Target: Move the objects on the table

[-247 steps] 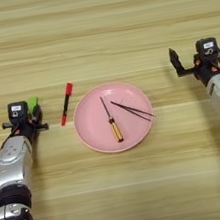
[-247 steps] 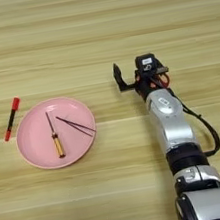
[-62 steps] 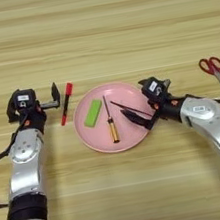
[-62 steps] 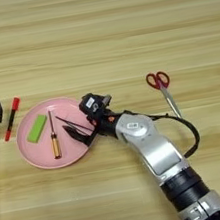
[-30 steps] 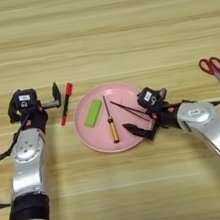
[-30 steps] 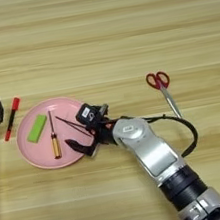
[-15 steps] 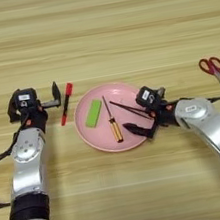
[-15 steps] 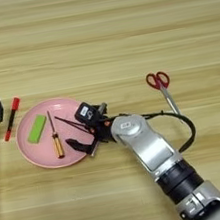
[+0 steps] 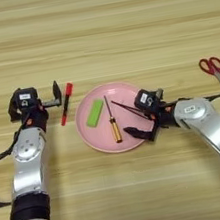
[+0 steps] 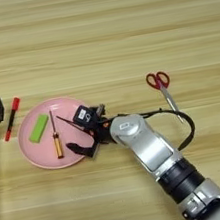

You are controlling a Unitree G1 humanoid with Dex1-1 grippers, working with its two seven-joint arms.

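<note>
A round pink plate (image 9: 94, 140) lies mid-table. In it are a flat green block (image 9: 95, 113), a small screwdriver (image 9: 113, 125) with an orange handle, and thin black tweezers (image 9: 127, 109). A slim red marker (image 9: 66, 103) rests on the table just left of the plate. My right gripper (image 9: 142, 119) hangs open over the plate's right part. Its lower finger (image 9: 137, 132) is near the front rim and the tweezers' right end lies by its head. My left gripper (image 9: 34, 93) stands open just left of the marker, holding nothing.
Red-handled scissors (image 10: 159, 84) lie on the table to the right of the plate, beyond my right forearm. A black cable (image 10: 184, 120) loops beside that arm. The wooden table (image 9: 98, 28) stretches bare behind the plate.
Since the earliest pictures my right gripper has swept far left and down over the plate's right side. My left gripper has let go of the green block, now in the plate, and risen. The marker has stayed put.
</note>
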